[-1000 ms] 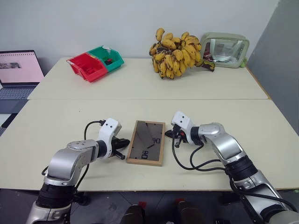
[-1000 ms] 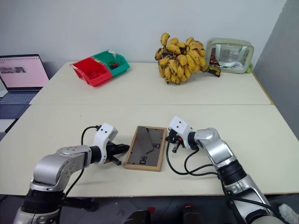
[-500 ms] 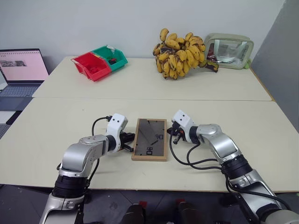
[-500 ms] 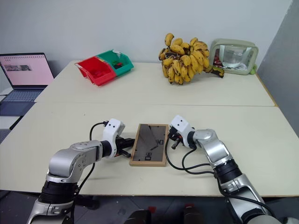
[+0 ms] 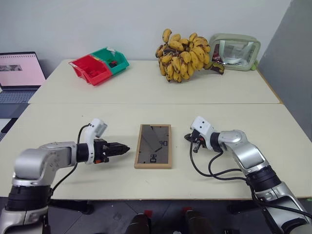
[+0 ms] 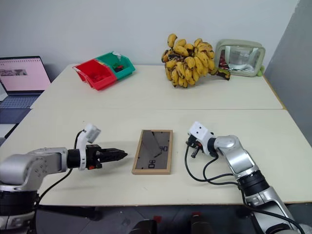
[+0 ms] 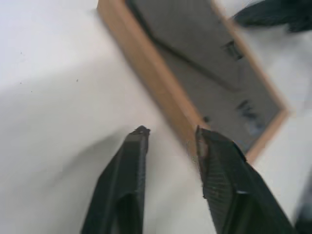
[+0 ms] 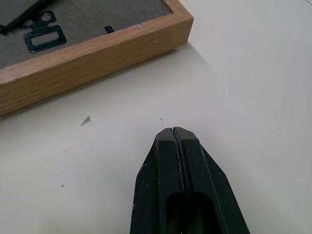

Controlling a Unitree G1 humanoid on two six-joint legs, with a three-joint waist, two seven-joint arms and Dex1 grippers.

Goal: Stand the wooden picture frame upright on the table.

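**Left eye view: frame lies flat, back up, between two empty grippers**

Left eye view: the wooden picture frame (image 5: 153, 146) lies flat on the near half of the table (image 5: 146, 90), its dark back panel facing up, just in front of the seam that crosses the tabletop. The left gripper (image 5: 123, 148) is held to the left of the frame, pointing toward its left edge with a gap of bare table between them. The right gripper (image 5: 190, 140) sits to the right of the frame, near its upper right corner but apart from it. At the far side of the table are a red bin (image 5: 90, 69) and a green bin (image 5: 112, 59), a bunch of bananas (image 5: 183, 55) and a pale green pouch (image 5: 235, 51). A laptop (image 5: 18, 74) stands off the table's left end.

Left wrist view: the two black fingers (image 7: 129, 170) stand partly apart with nothing between them, above the tabletop, and the frame's light-wood edge lies just beyond their tips.

Right wrist view: the right gripper's fingers (image 8: 165, 165) are pressed together, holding nothing, with the frame's corner (image 8: 97, 53) a short way ahead on the table.
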